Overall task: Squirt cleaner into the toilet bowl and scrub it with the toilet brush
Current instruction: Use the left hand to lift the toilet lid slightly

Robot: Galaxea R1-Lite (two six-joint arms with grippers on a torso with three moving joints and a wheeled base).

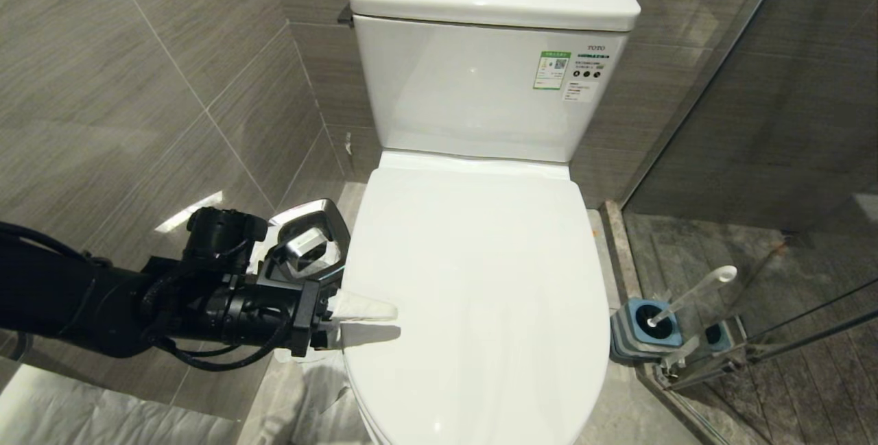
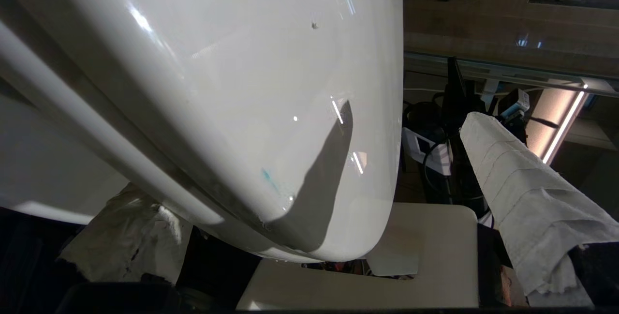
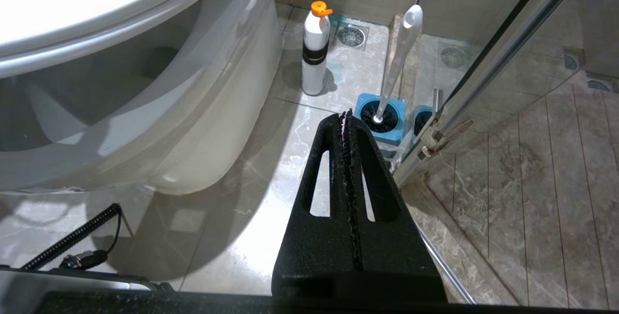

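Observation:
The toilet's white lid (image 1: 473,280) is down, so the toilet bowl is hidden. My left gripper (image 1: 363,328) is open at the lid's left edge. One white-wrapped finger (image 2: 522,193) is over the lid and the other (image 2: 125,236) lies below the rim, with the lid's edge (image 2: 290,169) between them. A thin turquoise streak of cleaner (image 2: 268,181) marks the lid near that edge. The toilet brush (image 1: 693,291) stands in its blue holder (image 1: 645,325) on the floor to the right, its handle (image 3: 399,57) leaning. My right gripper (image 3: 346,115) hangs shut and empty low beside the toilet.
A square steel waste bin (image 1: 309,239) stands behind my left arm against the tiled wall. A white bottle with an orange cap (image 3: 315,48) stands on the floor by the toilet's base. A glass shower door (image 1: 754,157) closes off the right side. The tank (image 1: 480,88) rises behind the lid.

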